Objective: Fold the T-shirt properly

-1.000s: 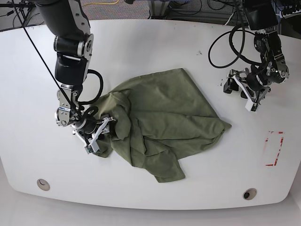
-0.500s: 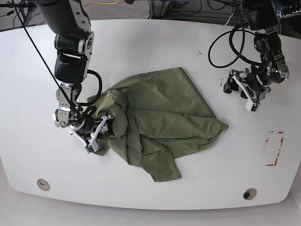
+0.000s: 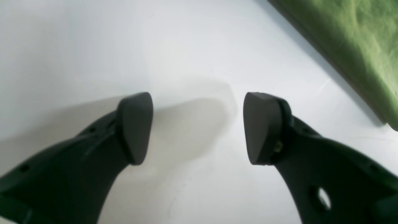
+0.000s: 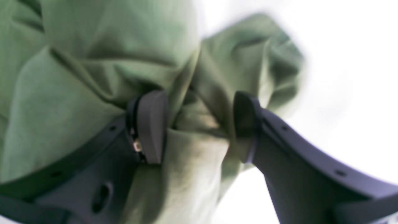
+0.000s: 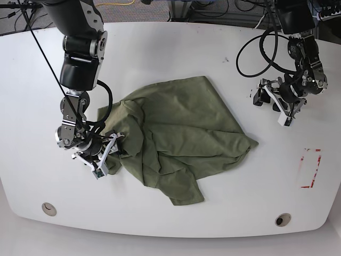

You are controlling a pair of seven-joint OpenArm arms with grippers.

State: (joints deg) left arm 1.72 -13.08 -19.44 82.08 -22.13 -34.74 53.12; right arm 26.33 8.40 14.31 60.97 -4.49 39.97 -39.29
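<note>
The olive-green T-shirt point(image 5: 181, 138) lies crumpled in the middle of the white table point(image 5: 170, 58). My right gripper point(image 5: 109, 154), on the left in the base view, is at the shirt's left edge. In the right wrist view its fingers point(image 4: 149, 127) are part open around a bunched fold of the T-shirt point(image 4: 192, 118). My left gripper point(image 5: 282, 109) hovers low over bare table, off to the shirt's right. In the left wrist view the left gripper point(image 3: 197, 127) is open with nothing between its pads, and only an edge of the T-shirt point(image 3: 357, 40) shows at the top right.
A red rectangular outline point(image 5: 310, 168) is marked on the table at the right. Two round inserts point(image 5: 49, 208) point(image 5: 283, 219) sit near the front edge. Black cables point(image 5: 256, 48) loop from the left arm at the back right.
My right gripper has risen a little and moved slightly to the left, and the whole shirt has shifted slightly that way. The left arm has not moved.
</note>
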